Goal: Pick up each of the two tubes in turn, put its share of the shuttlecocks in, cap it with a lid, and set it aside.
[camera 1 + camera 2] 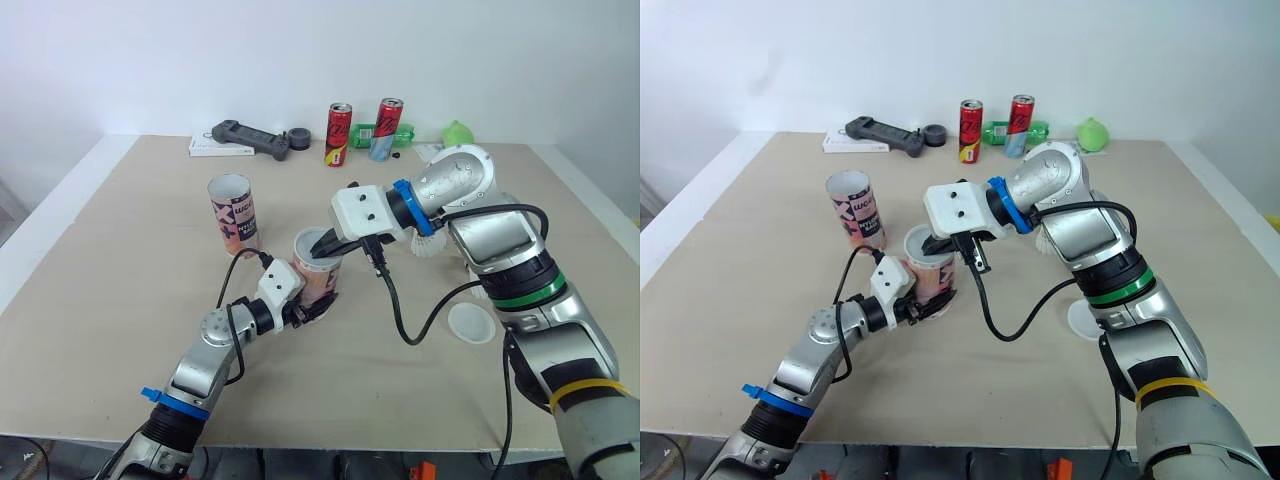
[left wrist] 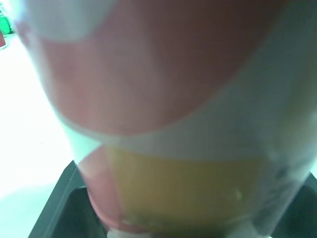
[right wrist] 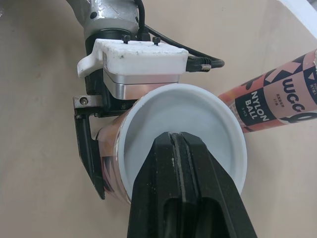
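right wrist view: my right gripper (image 3: pixel 181 138), fingers shut together, sits at the mouth of the tube (image 1: pixel 318 280); my left gripper (image 1: pixel 302 312) clamps its likely light, crushable wall low down.

Held tube (image 1: pixel 320 280) pink/wht/yel print; loose lid (image 1: pixel 470 322) wht; can (image 1: pixel 339 135) red/blk.

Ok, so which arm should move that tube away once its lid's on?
Left. The left claw grips the tube around its side, so it can carry it. The right claw is shut and only rests on the lid on top.
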Tool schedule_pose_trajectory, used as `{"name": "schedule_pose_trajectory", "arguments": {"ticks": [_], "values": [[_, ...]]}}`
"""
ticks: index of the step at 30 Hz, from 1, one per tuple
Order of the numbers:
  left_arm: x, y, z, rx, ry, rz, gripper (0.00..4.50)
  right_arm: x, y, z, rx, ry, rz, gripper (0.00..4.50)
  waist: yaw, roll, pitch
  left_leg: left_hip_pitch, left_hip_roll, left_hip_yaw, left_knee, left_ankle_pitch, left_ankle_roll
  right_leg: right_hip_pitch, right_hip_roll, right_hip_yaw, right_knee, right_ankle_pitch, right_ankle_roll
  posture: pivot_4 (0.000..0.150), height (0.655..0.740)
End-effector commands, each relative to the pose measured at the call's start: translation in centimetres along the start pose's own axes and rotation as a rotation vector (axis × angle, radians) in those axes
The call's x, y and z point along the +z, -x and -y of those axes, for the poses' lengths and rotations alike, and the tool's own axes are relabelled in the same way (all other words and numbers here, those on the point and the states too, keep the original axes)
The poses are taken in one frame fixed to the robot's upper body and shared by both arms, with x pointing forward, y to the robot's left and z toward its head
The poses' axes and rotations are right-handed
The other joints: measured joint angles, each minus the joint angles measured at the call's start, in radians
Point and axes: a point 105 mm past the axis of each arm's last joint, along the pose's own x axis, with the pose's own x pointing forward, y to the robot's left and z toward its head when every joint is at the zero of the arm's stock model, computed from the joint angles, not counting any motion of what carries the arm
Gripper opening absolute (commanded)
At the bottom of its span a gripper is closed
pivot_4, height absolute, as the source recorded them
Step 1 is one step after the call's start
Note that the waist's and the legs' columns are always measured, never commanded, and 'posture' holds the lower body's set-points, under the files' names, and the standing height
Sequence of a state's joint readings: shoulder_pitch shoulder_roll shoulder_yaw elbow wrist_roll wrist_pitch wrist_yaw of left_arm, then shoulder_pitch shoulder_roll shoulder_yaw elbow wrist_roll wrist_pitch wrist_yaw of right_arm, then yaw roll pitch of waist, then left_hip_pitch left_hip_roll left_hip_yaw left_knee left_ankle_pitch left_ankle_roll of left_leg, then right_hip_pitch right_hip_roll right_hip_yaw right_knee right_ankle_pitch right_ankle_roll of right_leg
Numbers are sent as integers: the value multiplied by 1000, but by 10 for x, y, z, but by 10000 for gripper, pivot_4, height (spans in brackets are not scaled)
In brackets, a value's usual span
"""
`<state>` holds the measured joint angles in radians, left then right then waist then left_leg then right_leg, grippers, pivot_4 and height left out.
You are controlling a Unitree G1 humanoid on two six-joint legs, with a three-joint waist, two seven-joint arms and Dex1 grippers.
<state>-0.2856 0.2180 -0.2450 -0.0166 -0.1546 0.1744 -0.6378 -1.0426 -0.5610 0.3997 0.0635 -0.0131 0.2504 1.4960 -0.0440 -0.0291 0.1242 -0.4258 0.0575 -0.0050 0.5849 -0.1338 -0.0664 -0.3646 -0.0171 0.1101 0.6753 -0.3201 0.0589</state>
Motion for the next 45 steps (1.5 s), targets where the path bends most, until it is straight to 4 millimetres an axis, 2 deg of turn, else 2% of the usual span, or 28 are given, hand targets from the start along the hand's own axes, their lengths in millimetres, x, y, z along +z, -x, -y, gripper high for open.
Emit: {"name": "schedule_pose_trajectory", "arguments": {"ticks": [1,4,6,13,16,19,23,30,41,45], "values": [[-8,0,2,0,10,-31,30347,-16,-31,-25,186,-174,45,600,-1,0,0,1,0,1,0,0,0,0,0,0,0,0,0,1500,7400],[-8,0,2,-2,11,-32,30347,-13,-23,1,76,-156,43,600,-2,1,1,1,1,1,0,0,0,0,0,0,0,0,-1,1500,7400],[-8,-1,2,-4,11,-32,30347,-12,-20,11,42,-156,45,600,-4,2,2,1,1,1,-1,0,0,-1,0,0,0,1,-1,1500,7400],[-7,-2,1,-4,6,-29,30347,-6,-22,18,18,-193,87,600,-3,1,3,1,1,1,-1,0,0,-2,0,0,0,1,-1,1500,7400],[-6,-2,1,-5,6,-28,30347,-14,-26,19,5,-216,51,600,-3,1,3,1,1,1,-1,0,0,-2,0,0,0,1,-1,1500,7400],[-7,-2,2,-6,7,-29,30347,-28,-29,12,28,-221,-35,600,-3,1,3,1,1,1,-1,0,0,-2,0,0,0,1,-2,1500,7400],[-7,-2,2,-5,9,-29,30347,-42,-37,-11,117,-226,-114,600,-3,1,3,1,1,1,-1,-1,-1,-2,0,0,0,1,-1,1500,7400],[-7,-1,2,-1,7,-26,30347,-49,-51,-38,214,-237,-141,600,-1,2,-1,1,0,1,-3,-2,-2,-1,-2,0,-4,1,-1,1500,7400],[-6,-1,2,-6,7,-28,30347,-59,-53,-48,234,-287,-148,600,0,2,-12,1,0,1,-3,-6,-2,2,-3,-1,-10,1,-1,1500,7400],[-6,-1,2,-11,7,-28,30347,-63,-58,-58,264,-306,-151,600,0,2,-17,1,0,1,-4,-7,-2,2,-3,-1,-11,0,-1,1500,7400]]}}
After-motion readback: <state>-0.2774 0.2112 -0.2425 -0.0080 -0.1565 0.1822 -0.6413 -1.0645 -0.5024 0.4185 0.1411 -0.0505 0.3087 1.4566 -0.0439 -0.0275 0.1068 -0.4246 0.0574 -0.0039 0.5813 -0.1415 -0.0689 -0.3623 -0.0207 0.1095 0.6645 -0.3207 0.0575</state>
